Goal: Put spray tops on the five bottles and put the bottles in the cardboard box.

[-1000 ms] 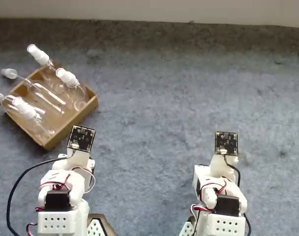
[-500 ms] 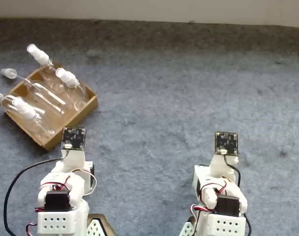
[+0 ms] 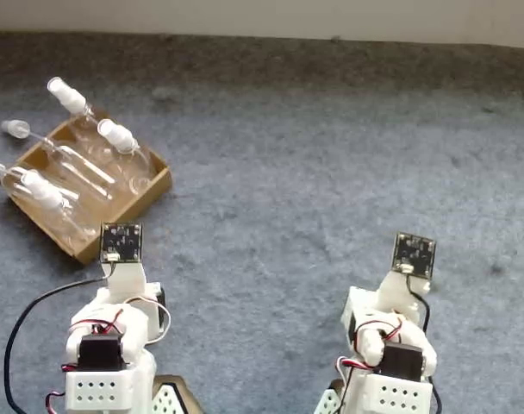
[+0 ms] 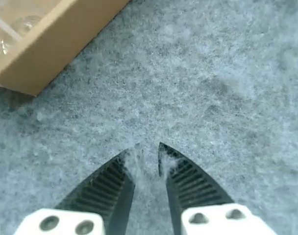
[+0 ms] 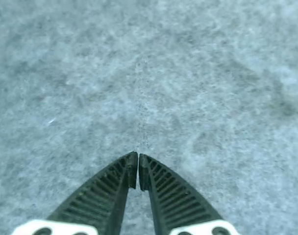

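The cardboard box (image 3: 152, 185) lies on the grey carpet at the far left. Several clear bottles (image 3: 131, 161) with white spray tops (image 3: 65, 95) lie in it, their tops sticking out over its far-left rim. The left arm (image 3: 115, 297) is folded back at the near left, its wrist just short of the box's near corner. The left wrist view has my left gripper (image 4: 146, 148) over bare carpet, open by a narrow gap and holding nothing, with the box wall (image 4: 51, 41) beyond it. My right gripper (image 5: 138, 155) is shut and empty over bare carpet; the right arm (image 3: 391, 319) is at the near right.
Grey carpet (image 3: 314, 172) stretches from the box to the right edge, with a darker strip (image 3: 262, 52) along the far side. A black cable (image 3: 25, 328) loops beside the left arm's base.
The left arm's wrist has swung left and drawn back a little toward its base. The right arm's wrist has shifted right and slightly back. The box and bottles have stayed put.
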Available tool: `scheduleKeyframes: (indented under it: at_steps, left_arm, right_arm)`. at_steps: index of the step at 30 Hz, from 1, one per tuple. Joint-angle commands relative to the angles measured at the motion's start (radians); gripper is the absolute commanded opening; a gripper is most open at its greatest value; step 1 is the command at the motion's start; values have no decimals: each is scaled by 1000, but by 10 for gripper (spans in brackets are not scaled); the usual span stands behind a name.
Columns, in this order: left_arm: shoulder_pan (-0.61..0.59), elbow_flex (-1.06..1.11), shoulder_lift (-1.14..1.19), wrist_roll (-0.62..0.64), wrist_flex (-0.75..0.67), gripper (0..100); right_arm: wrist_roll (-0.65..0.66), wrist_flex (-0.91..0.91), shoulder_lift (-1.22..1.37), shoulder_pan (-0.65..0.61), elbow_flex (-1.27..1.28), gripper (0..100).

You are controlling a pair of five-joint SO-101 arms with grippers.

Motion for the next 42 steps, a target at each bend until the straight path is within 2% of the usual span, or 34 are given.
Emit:
scheduleKeyframes:
  at_steps: [1,34,39,42]
  left_arm:
    - [-7,21,4,8,6,5]
    - [-7,21,1,6,8,5]
    - [-7,21,1,6,8,5]
    - [-7,21,1,6,8,5]
  right_arm:
    - [-8,8,-8,13,142,5]
    - [-11,8,-8,5,143,5]
    - [-5,8,-8,-59,147,5]
    - [74,8,-8,-93,143,5]
